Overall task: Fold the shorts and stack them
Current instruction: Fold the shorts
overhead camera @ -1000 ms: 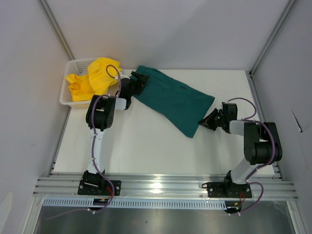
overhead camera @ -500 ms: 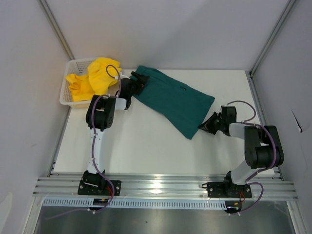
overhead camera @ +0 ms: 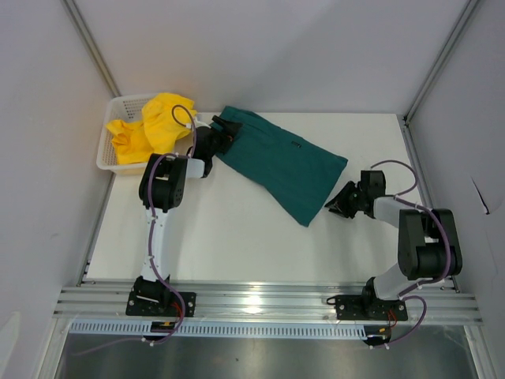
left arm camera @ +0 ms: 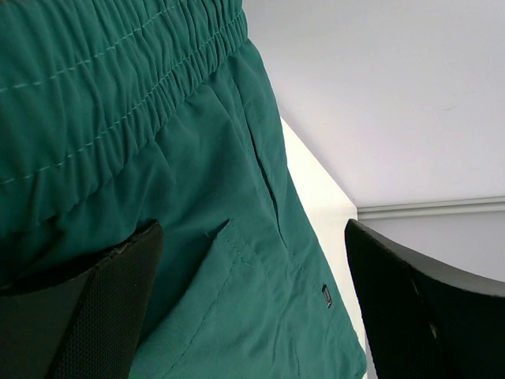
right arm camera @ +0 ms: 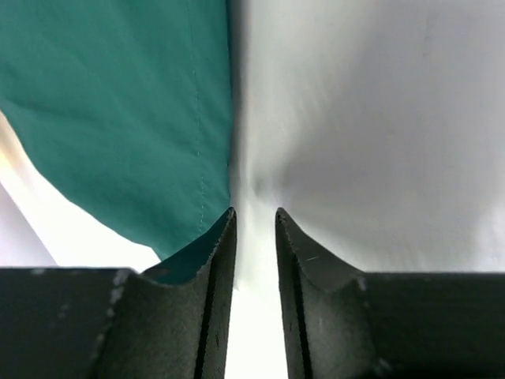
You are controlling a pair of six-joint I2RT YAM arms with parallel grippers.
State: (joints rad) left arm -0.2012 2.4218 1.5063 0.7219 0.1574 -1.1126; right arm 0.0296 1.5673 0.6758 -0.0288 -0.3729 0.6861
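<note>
The dark teal-green shorts [overhead camera: 280, 164] are laid flat on the white table [overhead camera: 221, 237], running diagonally from the upper centre of the overhead view down toward the right of centre. The elastic waistband [left arm camera: 95, 103] is seen at the upper left of the left wrist view. The yellow shorts [overhead camera: 154, 126] are bunched in and over the white mesh basket [overhead camera: 110, 154] at the upper left of the overhead view.

The left gripper [overhead camera: 225, 130] is positioned at the waistband end of the teal-green pair. Its fingers [left arm camera: 87, 316] are spread fully apart with cloth lying between them; nothing is clamped.

The right gripper [right arm camera: 252, 229] is located just beside the lower right hem. A narrow gap is shown between its fingers [right arm camera: 205, 260], with only bare table in it. No cloth is gripped; the hem edge lies against the outside of the left-hand finger.
</note>
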